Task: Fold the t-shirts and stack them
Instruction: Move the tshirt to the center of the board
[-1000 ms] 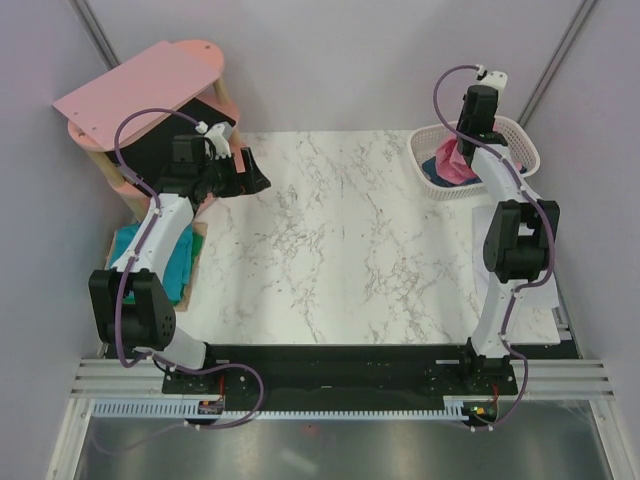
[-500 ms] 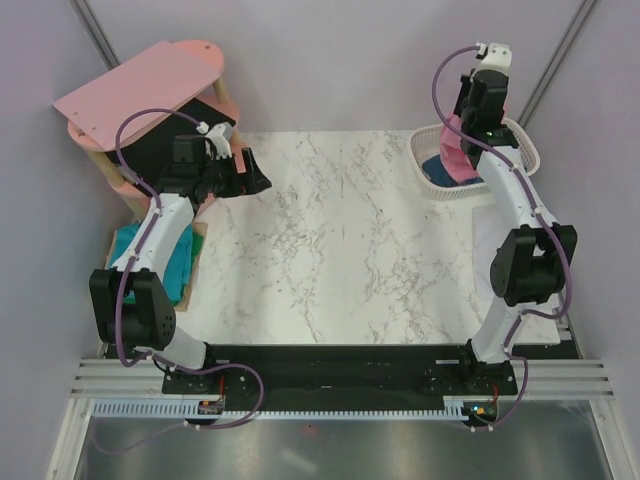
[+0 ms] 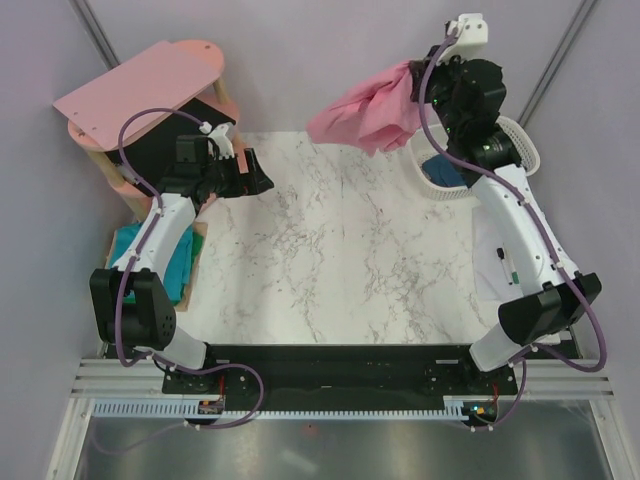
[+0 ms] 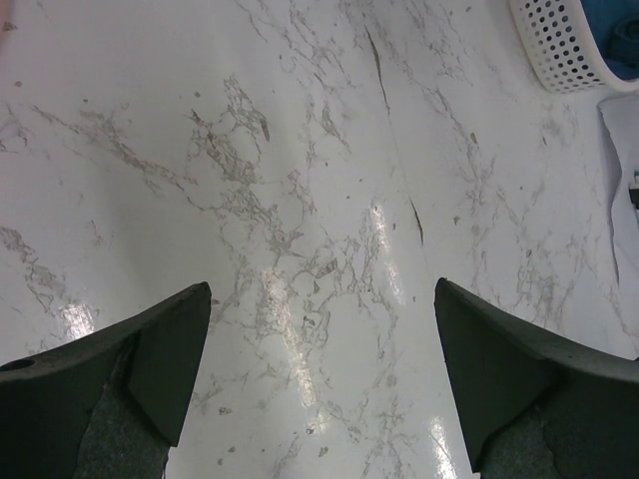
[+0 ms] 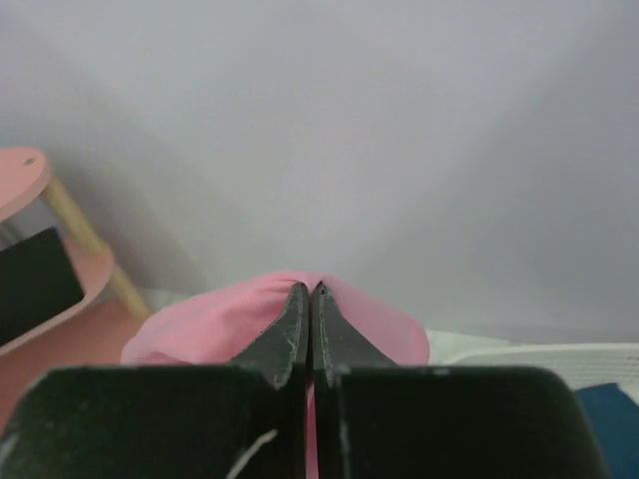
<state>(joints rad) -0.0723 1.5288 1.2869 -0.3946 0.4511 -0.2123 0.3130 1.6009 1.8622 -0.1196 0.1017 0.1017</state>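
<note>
Pink t-shirt hangs crumpled, pinched by right end effector.

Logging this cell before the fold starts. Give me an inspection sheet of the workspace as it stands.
Surface: marble table, middle bare.
Job's things: pink shirt hanging in the air; blue shirt in the basket; teal shirt at the left edge.
Clutter: pen on white sheet, right edge.
Grippers: left gripper open above table; right gripper shut on pink shirt.
Cables: purple cables looped along both arms.
Surroundings: pink shelf, grey walls.
</note>
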